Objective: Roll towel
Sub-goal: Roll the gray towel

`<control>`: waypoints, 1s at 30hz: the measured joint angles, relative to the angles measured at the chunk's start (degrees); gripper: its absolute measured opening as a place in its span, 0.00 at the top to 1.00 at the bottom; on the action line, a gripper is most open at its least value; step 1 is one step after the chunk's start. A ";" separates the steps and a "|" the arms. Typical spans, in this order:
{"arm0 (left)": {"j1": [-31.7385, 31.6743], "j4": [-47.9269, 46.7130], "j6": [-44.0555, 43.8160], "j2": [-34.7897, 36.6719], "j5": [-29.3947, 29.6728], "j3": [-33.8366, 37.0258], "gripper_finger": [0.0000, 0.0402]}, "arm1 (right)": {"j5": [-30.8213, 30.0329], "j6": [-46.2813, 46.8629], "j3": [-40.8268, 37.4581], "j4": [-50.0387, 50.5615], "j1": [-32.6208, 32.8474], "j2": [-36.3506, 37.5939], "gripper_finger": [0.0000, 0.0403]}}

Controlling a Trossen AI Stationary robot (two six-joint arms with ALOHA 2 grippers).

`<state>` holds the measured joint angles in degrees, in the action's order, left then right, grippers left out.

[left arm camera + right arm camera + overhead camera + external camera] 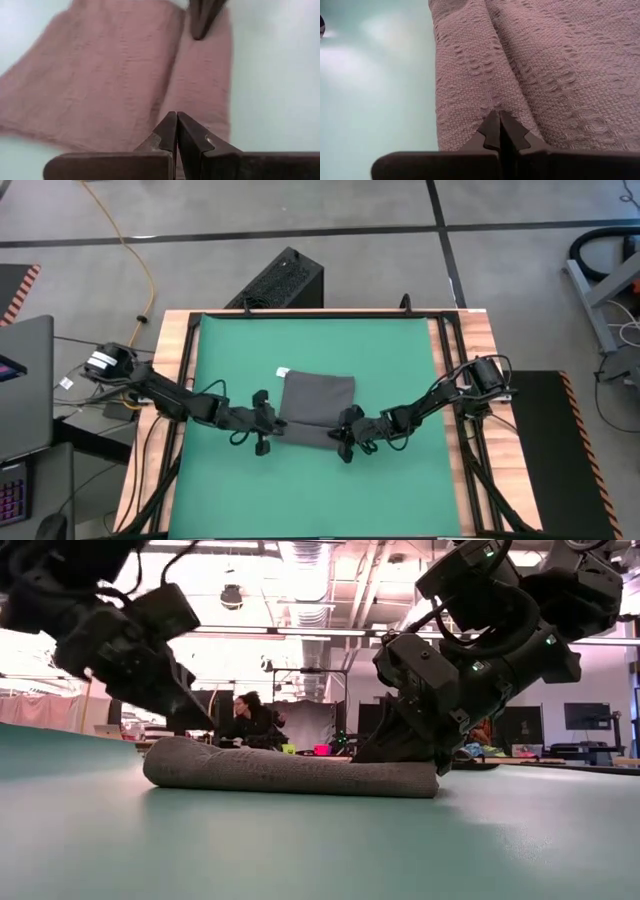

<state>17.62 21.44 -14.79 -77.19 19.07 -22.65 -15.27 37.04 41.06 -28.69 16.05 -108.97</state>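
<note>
The dark grey towel [318,398] lies on the green mat [400,350], its white tag [283,371] at the far left corner. Its near part is wound into a roll [290,770] that rests on the mat, and the far part lies flat. My right gripper [499,117] is shut, with its tips on the roll's right end [405,765]. My left gripper [176,117] is shut and hangs just over the roll's left end [268,420]. In the low view it stands a little above the cloth [150,660]. My right gripper presses its shut fingertips [492,125] into the crease [496,102] between the roll and the flat part, near the towel's right end. The fingers slant down from the table's right side. The roll stays on the mat under them.
The mat covers a wooden table [178,340] with dark rails on both sides. A black box [280,280] stands on the floor beyond the far edge, and a laptop [25,380] sits to the left. A person [250,720] sits in the room behind. Bare mat lies near and left of the towel.
</note>
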 joint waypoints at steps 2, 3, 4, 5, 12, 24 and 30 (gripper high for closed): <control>0.84 3.12 -0.21 0.19 1.69 1.23 1.00 | 0.00 0.02 -0.02 -0.02 0.00 0.00 0.96; 1.15 3.51 -0.26 0.26 2.24 1.37 1.00 | 0.02 0.02 -0.02 0.06 0.00 0.00 0.96; 1.24 2.89 -0.21 0.24 2.66 1.45 1.00 | 0.02 0.02 -0.02 0.03 0.00 0.00 0.96; 1.26 2.08 0.21 0.15 3.09 1.55 1.00 | 0.02 0.02 -0.02 -0.04 0.00 -0.02 0.96; 1.34 4.38 2.76 -1.33 2.12 1.56 1.00 | 0.26 0.02 -0.04 -0.04 -0.44 -0.04 0.96; 1.02 10.57 3.28 -14.49 1.52 1.46 1.00 | 0.36 0.02 -0.09 0.33 0.72 -0.07 0.96; 0.90 10.12 0.29 -15.58 -2.85 1.33 1.00 | 1.08 -2.00 -0.24 -0.90 1.79 1.54 0.95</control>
<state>18.52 31.56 -14.50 -92.77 16.22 -21.32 -14.18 35.04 40.82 -29.59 17.85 -107.43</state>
